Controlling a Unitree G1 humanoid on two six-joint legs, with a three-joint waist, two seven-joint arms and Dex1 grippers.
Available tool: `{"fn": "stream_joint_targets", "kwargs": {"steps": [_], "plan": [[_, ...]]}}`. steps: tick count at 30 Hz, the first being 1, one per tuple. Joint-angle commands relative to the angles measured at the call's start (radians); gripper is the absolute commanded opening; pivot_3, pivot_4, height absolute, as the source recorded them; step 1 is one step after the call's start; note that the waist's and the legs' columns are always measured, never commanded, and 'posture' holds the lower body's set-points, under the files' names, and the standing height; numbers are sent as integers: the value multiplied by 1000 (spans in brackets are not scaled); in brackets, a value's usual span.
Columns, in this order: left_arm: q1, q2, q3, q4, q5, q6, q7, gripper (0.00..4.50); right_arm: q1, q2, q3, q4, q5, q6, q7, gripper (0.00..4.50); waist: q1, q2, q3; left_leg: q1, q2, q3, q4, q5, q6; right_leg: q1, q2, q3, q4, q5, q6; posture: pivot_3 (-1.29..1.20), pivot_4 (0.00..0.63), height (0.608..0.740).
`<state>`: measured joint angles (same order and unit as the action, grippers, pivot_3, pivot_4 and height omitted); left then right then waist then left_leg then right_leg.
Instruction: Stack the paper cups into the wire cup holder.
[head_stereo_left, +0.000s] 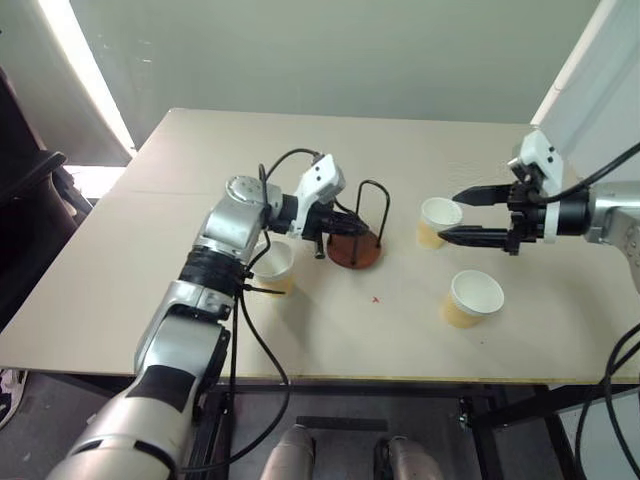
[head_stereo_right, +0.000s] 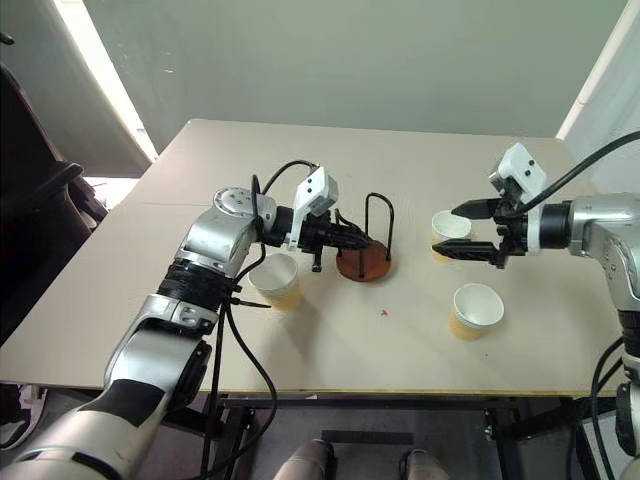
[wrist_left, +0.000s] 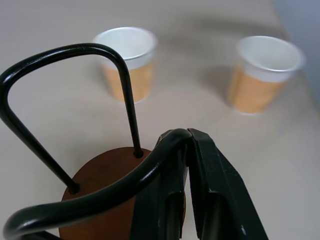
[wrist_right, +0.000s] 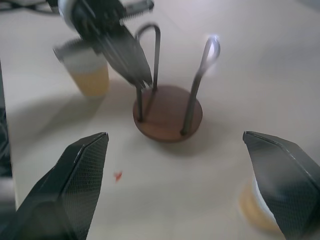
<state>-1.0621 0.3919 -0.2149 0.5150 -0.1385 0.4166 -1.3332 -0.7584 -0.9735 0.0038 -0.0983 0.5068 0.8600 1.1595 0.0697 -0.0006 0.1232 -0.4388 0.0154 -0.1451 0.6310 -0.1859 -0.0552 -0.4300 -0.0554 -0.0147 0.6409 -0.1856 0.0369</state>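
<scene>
Beige bench (head_stereo_left: 150, 240): reddish-brown wooden-disc wire cup holder (head_stereo_left: 355, 245) empty, one black hoop clenched in left pincer (head_stereo_left: 335, 226). Three tan paper cups (head_stereo_left: 475, 297) unstacked, nearest beside wide-open right pincer (head_stereo_left: 455, 215). All stacking remains.

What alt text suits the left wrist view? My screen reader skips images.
The left tool is shut on a wire hoop of the wire cup holder, above its wooden base. Two paper cups stand upright on the table beyond.
</scene>
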Motion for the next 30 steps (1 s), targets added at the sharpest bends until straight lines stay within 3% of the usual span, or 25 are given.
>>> {"fn": "stream_joint_targets", "kwargs": {"steps": [1,10,18,30], "plan": [[18,31,-32,-104,-25,13,-84,28,23,-67,-81,-86,52,23,29,4500,0,0,0,0,0,1,0,0,0,0,0,1,0,0,1,0,150,740],[23,67,-77,-176,-49,21,-180,28,67,-123,-136,-149,112,68,8,4500,-2,0,0,2,-3,9,3,-1,8,3,2,18,-7,-1,10,0,150,740],[19,7,-95,-143,-51,11,-180,28,99,-125,-164,-193,150,91,-33,4500,-2,0,0,-1,-4,12,9,-5,16,3,-1,22,-13,5,20,0,150,740],[2,-36,-139,-60,-9,-106,-199,28,184,-193,-217,-244,193,101,-17,4500,-2,0,0,-1,-3,15,16,-11,21,3,-1,27,-14,6,24,0,150,740]]}}
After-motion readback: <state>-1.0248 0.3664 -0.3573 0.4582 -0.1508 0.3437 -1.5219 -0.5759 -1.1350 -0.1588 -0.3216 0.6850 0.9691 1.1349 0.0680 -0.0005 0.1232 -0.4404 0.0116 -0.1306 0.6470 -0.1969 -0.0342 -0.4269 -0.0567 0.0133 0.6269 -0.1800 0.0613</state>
